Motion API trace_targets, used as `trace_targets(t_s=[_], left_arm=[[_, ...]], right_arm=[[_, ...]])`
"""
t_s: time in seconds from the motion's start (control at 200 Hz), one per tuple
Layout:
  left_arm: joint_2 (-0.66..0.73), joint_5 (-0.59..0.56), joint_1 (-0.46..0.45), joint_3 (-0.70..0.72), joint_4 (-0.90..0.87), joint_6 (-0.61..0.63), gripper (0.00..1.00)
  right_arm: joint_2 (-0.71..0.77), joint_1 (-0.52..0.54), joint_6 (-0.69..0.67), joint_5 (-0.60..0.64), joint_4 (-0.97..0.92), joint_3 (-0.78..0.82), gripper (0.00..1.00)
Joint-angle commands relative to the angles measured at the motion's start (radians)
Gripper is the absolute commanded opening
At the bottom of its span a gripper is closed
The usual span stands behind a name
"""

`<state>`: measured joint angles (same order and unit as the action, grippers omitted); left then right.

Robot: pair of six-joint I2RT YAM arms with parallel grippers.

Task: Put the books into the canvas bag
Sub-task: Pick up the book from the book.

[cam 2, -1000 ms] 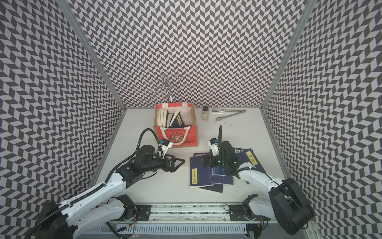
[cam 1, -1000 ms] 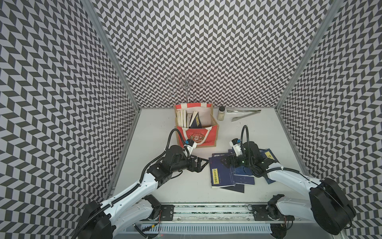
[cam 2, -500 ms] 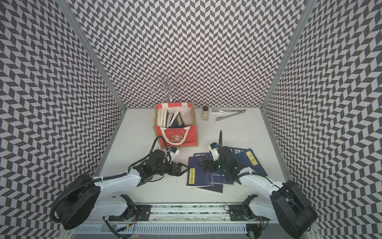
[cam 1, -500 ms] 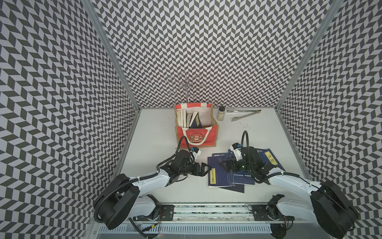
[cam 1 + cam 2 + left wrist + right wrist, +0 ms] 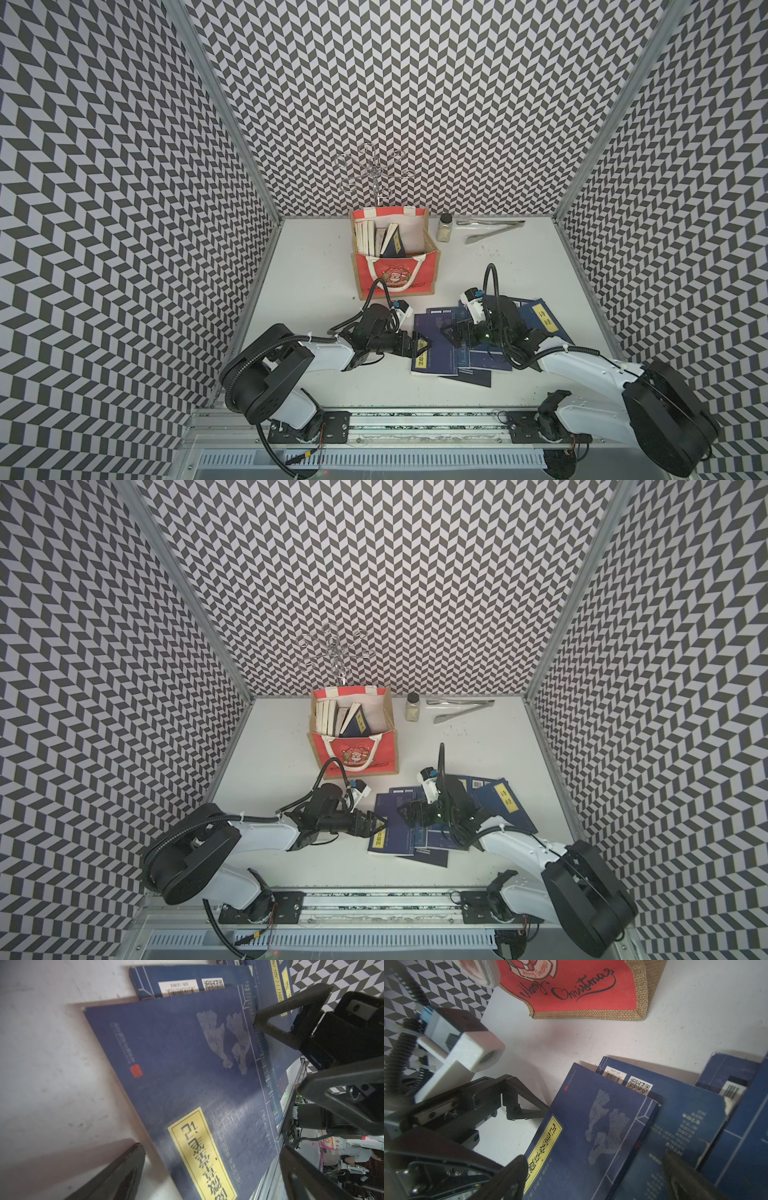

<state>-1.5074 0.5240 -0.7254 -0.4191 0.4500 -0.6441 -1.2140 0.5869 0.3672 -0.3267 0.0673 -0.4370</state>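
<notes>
I judge the task approx. half done. The canvas bag (image 5: 365,276) stands upright toward the back of the table (image 5: 316,266). I see several books (image 5: 370,239) inside it, standing at its left side, w/ one navy book leaning on them. The left gripper (image 5: 424,344) has its jaws fully apart at the left edge of the top navy book (image 5: 438,347) and holds nothing. The pile (image 5: 478,365) of thin navy books w/ yellow labels lies flat and overlapping in front of the bag, not yet packed. The right gripper (image 5: 451,336) is over it, also wide open and empty.
</notes>
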Motion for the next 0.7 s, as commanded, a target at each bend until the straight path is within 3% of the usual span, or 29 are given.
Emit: trace_targets(t_s=[0.0,0.17,0.436,0.696], left_arm=[[-0.030,0.019,-0.008,0.013,0.043,-0.015,1.00],[-0.046,0.031,-0.008,0.010,0.068,-0.025,0.99],[-0.069,0.059,-0.014,-0.002,0.103,-0.028,1.00],[-0.096,0.076,-0.016,-0.018,0.107,-0.025,1.00]], right_arm=[[-0.045,0.014,0.002,0.043,-0.100,0.002,0.99],[-0.065,0.029,0.006,0.090,-0.118,-0.020,0.98],[-0.100,0.032,0.030,0.027,-0.062,-0.023,0.97],[-0.015,0.032,0.041,0.049,-0.139,0.022,0.97]])
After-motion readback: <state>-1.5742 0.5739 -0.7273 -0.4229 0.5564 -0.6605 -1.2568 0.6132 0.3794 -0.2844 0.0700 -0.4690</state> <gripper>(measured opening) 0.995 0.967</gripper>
